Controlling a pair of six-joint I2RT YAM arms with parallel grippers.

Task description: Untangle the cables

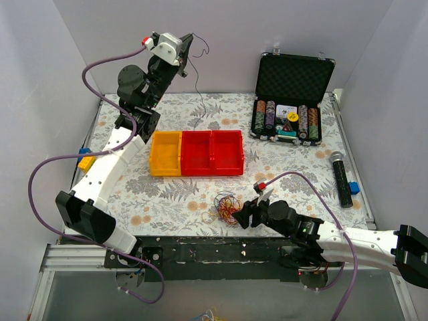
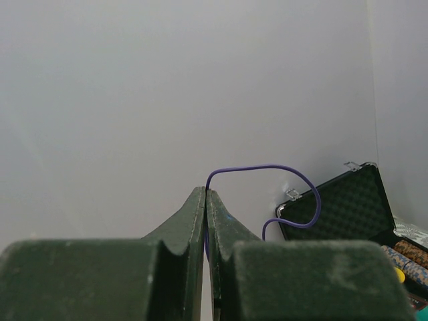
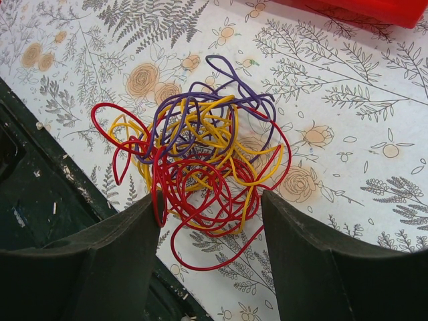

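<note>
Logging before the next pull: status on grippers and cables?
Left gripper raised, jaws shut on one purple strand. Right gripper low, jaws open at the tangle on the table. Nothing blocking it.

A loose tangle (image 1: 226, 206) (image 3: 194, 160) of thin red, yellow and purple cables lies flat by the counter's near edge, while one purple strand (image 1: 196, 80) (image 2: 267, 167) dangles above the far edge.
</note>
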